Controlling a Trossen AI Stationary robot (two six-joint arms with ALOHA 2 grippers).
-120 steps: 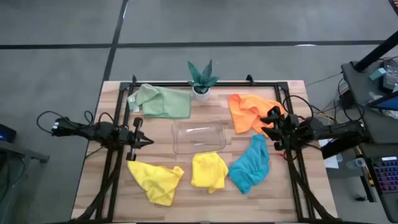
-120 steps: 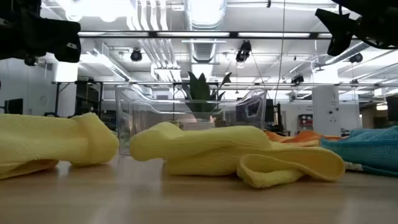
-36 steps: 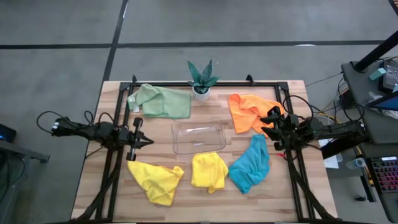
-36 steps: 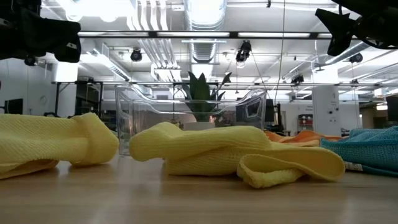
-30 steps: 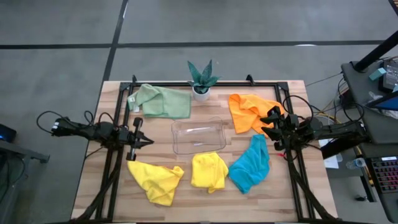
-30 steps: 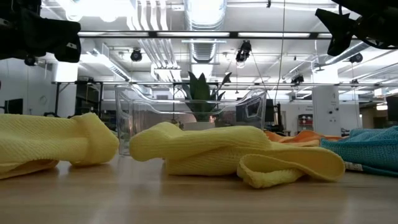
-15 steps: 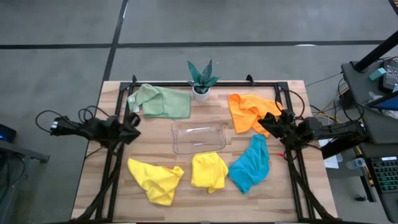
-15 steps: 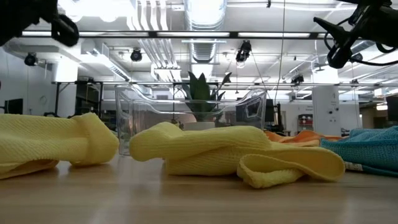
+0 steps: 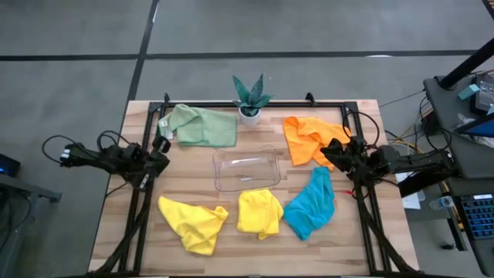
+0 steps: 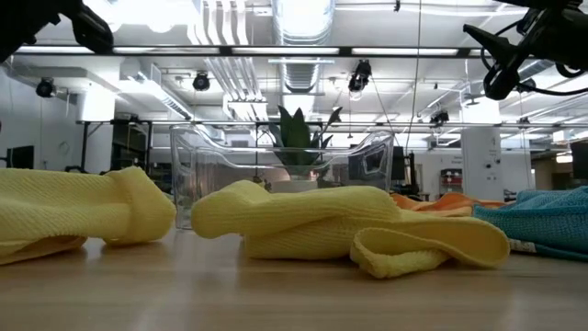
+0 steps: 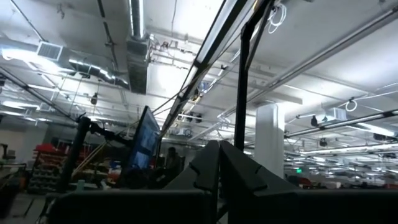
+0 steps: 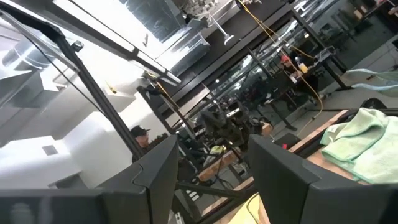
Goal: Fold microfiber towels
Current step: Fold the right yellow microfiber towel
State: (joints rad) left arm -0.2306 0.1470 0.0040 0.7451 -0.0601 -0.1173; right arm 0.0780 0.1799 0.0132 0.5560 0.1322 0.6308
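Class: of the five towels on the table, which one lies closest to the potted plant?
The pale green towel, at the back beside the plant; the orange towel lies farther off.

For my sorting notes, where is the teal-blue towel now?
In the high view the teal-blue towel lies crumpled at the table's front right, beside a yellow towel and below the orange towel.

Low view: teal towel (image 10: 551,230) cut off by frame edge (orange towel (image 10: 432,204) mostly hidden).
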